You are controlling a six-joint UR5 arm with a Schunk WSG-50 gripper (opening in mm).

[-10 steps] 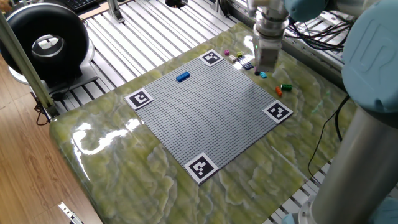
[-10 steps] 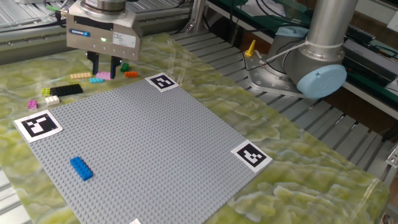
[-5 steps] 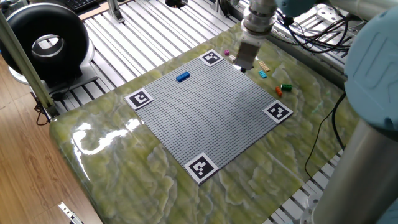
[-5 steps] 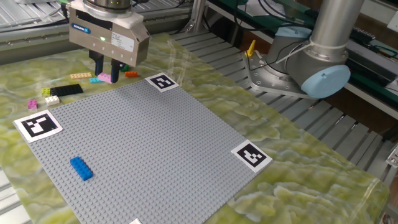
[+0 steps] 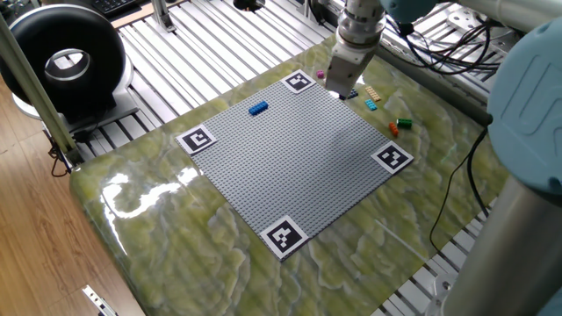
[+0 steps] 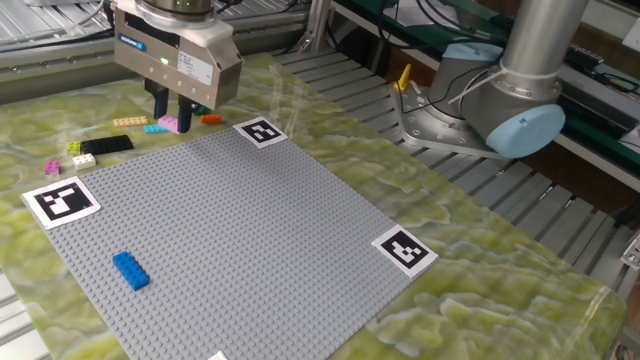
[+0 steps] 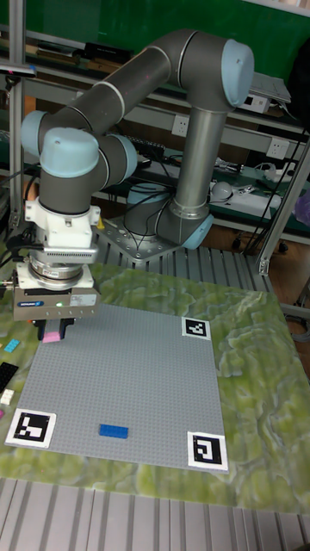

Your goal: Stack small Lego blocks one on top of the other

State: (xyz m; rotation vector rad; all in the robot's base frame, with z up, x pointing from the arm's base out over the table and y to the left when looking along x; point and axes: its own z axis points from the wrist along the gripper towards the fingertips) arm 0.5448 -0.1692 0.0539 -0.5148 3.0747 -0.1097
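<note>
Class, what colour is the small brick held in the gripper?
Magenta-pink brick in the gripper; the tall fixed view shows it best.

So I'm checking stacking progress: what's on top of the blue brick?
Nothing: the blue brick lies bare on the baseplate. The pink brick is in the end effector.

The grey two-finger gripper (image 7: 57,330) hangs over the far left corner of the large grey studded baseplate (image 7: 129,387), jaws closed on a small magenta-pink plastic brick (image 7: 53,335). A small bright blue plastic brick (image 7: 113,430) lies flat near the baseplate's near edge, well apart.
</note>
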